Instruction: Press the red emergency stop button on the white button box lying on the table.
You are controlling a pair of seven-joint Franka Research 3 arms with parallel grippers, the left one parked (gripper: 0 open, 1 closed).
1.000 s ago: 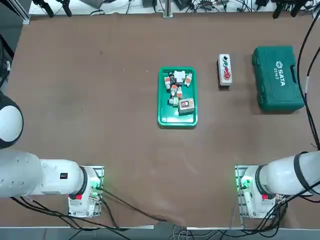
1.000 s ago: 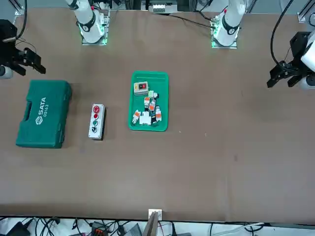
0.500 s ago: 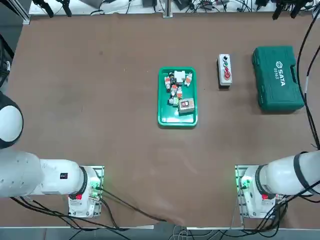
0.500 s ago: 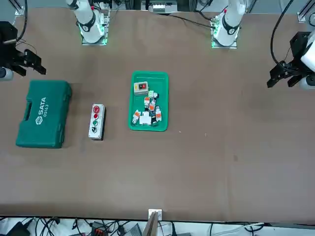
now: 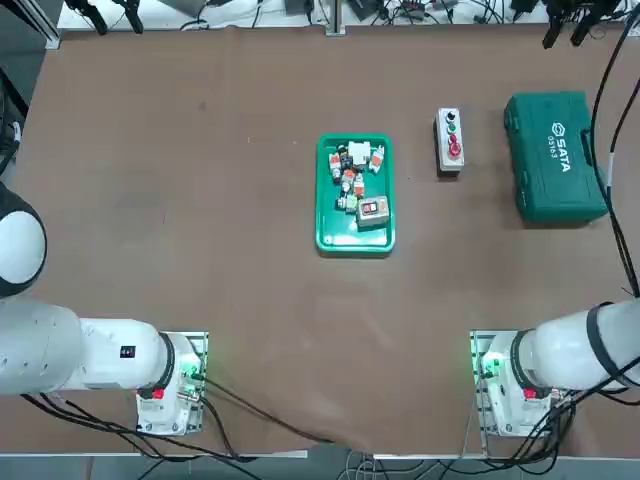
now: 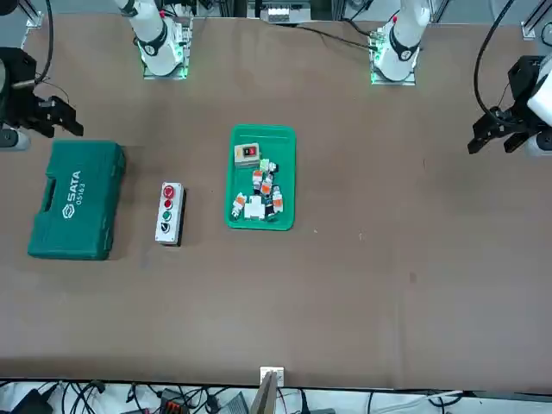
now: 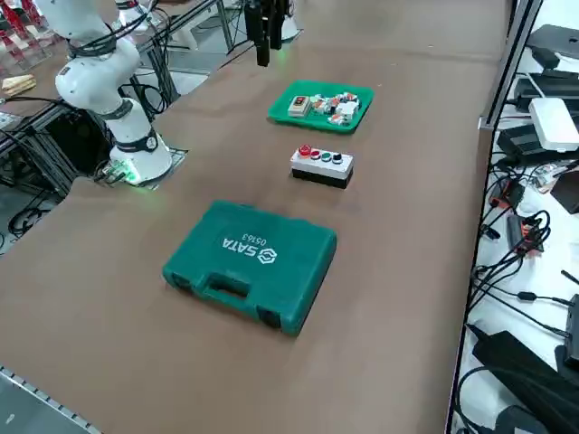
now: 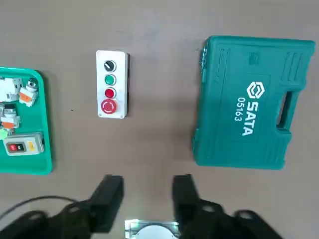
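The white button box [image 5: 450,141] [image 6: 170,213] [image 7: 321,165] [image 8: 111,84] lies on the brown table [image 5: 200,220], between a green tray and a green case. Its row of buttons ends in the red emergency stop button [image 5: 454,150] [image 6: 169,192] [image 7: 305,151] [image 8: 108,106], the largest knob. My right gripper [image 5: 563,36] [image 6: 62,122] [image 7: 263,45] [image 8: 146,193] hangs high above the table, on my arms' side of the case and well away from the box. Its fingers [image 8: 109,195] stand open with nothing between them.
A green SATA case [image 5: 555,155] [image 6: 73,200] [image 7: 251,262] [image 8: 251,102] lies just right of the box. A green tray [image 5: 322,190] [image 6: 231,177] [image 8: 47,124] of small parts sits at mid-table. Cables run along the far edge.
In the front view my right gripper has shifted slightly inward, toward the green case. The box, tray and case have not moved.
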